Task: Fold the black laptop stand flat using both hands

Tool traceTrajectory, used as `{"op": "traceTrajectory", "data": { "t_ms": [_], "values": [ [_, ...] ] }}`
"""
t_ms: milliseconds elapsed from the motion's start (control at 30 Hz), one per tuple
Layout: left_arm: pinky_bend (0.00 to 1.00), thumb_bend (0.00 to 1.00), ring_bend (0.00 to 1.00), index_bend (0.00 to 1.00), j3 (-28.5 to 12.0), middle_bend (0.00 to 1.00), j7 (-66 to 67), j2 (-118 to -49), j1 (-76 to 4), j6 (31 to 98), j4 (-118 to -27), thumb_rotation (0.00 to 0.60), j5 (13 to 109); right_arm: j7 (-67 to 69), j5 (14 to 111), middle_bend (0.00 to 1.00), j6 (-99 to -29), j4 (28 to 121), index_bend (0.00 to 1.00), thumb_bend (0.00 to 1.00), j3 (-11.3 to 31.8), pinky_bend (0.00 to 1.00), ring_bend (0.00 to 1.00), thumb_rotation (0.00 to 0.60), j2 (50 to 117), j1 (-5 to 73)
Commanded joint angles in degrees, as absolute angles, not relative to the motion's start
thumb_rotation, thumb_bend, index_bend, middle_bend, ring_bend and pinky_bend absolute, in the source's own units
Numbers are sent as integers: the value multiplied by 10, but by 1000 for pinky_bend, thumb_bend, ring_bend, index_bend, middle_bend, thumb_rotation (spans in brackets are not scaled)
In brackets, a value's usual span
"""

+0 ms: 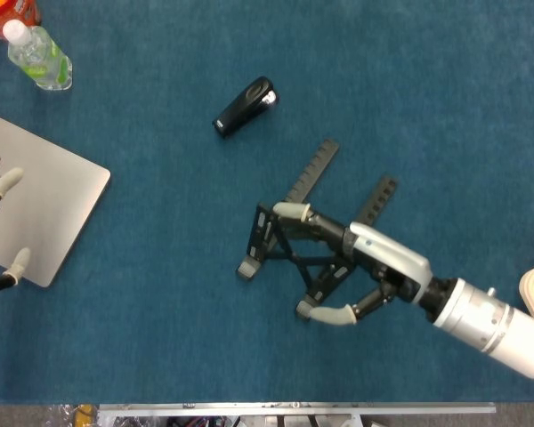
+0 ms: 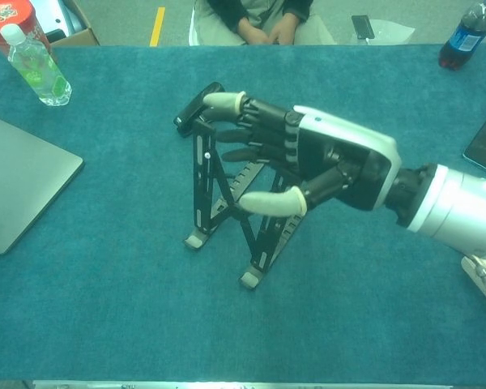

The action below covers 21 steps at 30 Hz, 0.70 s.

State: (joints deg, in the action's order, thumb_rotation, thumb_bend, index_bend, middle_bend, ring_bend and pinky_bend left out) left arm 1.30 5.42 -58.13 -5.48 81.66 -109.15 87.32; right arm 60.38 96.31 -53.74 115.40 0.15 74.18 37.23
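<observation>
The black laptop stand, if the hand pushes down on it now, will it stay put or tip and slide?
The laptop stand looks hinged, thin bars crossing, so it will probably fold rather than resist. It rests on small feet on the cloth, so it may skid. Only the right hand is on it, so it could twist.

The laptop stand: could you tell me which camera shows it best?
The chest view: the laptop stand is seen from above at a slant, its crossed legs upright, under the right hand. The head view looks straight down, foreshortening it.
</observation>
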Motion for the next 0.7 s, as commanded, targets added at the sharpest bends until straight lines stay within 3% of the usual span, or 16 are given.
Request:
{"op": "traceTrajectory", "data": {
  "t_ms": [33, 700],
  "values": [
    [0, 293, 0, 132, 14, 42, 54, -581, -54, 818, -1091, 600, 874, 603, 970, 6, -539, 1161, 0, 185, -7, 78, 0, 600, 742, 376],
    [0, 293, 0, 132, 15, 41, 47, -580, -48, 825, -1086, 600, 879, 598, 975, 6, -519, 1175, 0, 186, -39, 78, 0, 600, 767, 412]
  ]
}}
